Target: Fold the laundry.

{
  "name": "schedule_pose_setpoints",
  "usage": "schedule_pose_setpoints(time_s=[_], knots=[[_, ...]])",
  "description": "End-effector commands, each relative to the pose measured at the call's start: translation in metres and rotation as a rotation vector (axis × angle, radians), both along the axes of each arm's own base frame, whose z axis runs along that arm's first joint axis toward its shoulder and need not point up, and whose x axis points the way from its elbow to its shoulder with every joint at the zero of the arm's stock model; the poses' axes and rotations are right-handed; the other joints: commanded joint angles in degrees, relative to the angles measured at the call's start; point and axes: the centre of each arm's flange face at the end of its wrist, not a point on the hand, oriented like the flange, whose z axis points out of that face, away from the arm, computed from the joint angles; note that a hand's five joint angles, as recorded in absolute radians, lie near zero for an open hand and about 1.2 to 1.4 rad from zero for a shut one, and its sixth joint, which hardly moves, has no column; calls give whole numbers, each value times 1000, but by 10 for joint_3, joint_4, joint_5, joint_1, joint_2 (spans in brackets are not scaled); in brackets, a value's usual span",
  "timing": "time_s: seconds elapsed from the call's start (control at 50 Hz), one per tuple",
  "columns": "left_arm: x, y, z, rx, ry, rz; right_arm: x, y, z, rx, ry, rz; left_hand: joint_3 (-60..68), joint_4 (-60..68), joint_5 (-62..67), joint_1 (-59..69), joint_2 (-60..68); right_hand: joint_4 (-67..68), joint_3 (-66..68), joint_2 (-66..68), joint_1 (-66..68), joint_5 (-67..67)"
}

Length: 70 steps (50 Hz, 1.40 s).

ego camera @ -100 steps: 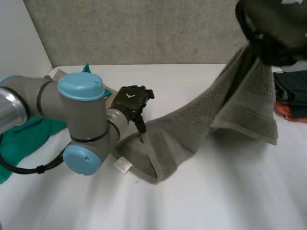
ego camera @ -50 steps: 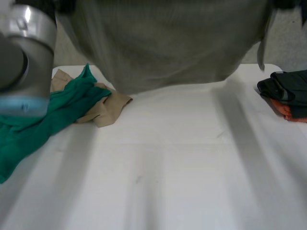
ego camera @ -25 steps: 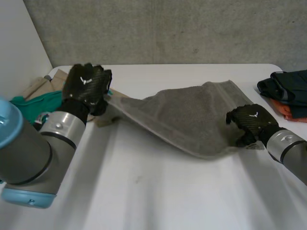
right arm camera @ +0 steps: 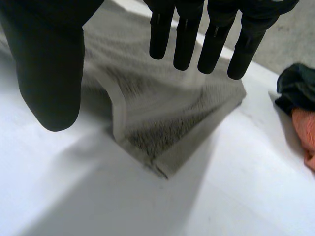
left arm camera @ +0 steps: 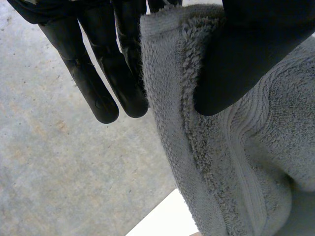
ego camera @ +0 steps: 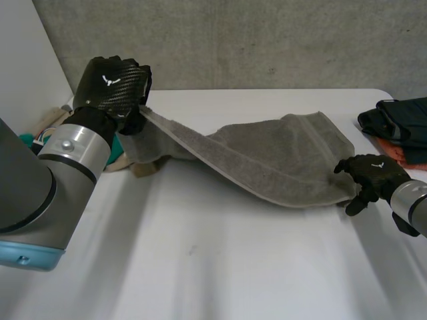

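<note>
Moved: right hand [ego camera: 372, 172] off the grey towel [ego camera: 267, 163], toward lower right.
left hand [ego camera: 112, 83]: upper left, pinching raised towel corner.
right hand: released, fingers straight, beside towel.

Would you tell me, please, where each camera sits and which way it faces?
Head view: between and behind the arms, looking down at the table; shows the left hand holding one end of the towel raised, the right hand open near its other end.
Left wrist view: on the left wrist, looking along the palm towards the wall; its hand pinches the towel's edge.
Right wrist view: on the right wrist, looking down past its open hand at the towel's corner and the clothes pile.
Shared: all three show the towel.
</note>
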Motion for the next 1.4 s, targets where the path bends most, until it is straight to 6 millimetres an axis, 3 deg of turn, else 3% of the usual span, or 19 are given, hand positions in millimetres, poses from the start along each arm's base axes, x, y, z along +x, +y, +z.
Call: schedule_pose_setpoints(time_s=[0.02, 0.14, 0.36, 0.54, 0.78, 0.94, 1.06, 1.14, 1.2, 1.3, 1.4], knots=[[2, -4, 4, 3, 9, 11, -1, -17, -15, 6, 7, -30, 116, 113, 144, 130, 113, 81, 72, 69, 73, 77], [4, -5, 4, 26, 26, 13, 3, -36, -21, -3, -80, -64, 116, 113, 144, 130, 113, 105, 95, 92, 96, 100], [10, -5, -1, 53, 26, 29, 16, -28, -20, 84, -209, -97, 116, 113, 144, 130, 113, 36, 26, 23, 27, 31], [13, -5, 2, 48, 29, 35, 23, -29, -22, 58, -203, -107, 116, 113, 144, 130, 113, 37, 28, 25, 29, 33], [14, -5, 3, 50, 28, 36, 57, -13, -19, 8, -186, -70, 116, 113, 144, 130, 113, 0, -9, -12, -8, -4], [15, -5, 3, 51, 30, 42, 69, -18, -29, -55, -132, -63, 116, 113, 144, 130, 113, 20, 11, 8, 12, 16], [21, -6, 3, 60, 32, 76, 55, -33, -31, -123, -25, -138, 116, 113, 144, 130, 113, 81, 72, 69, 73, 77], [30, -8, 2, 76, 32, 112, 43, -36, -19, -162, 32, -163, 116, 113, 144, 130, 113, 245, 236, 233, 237, 241], [36, -3, 1, 100, 20, 127, 38, -30, 2, -210, 68, -112, 116, 113, 144, 130, 113, 544, 535, 532, 536, 540], [49, 15, -6, 193, -33, 147, 22, -19, 41, -298, 146, -35, 116, 113, 144, 130, 113, 561, 551, 548, 552, 557], [68, 48, -23, 350, -150, 157, -3, 11, 69, -202, 294, 39, 116, 113, 144, 130, 113, 561, 551, 548, 552, 557]])
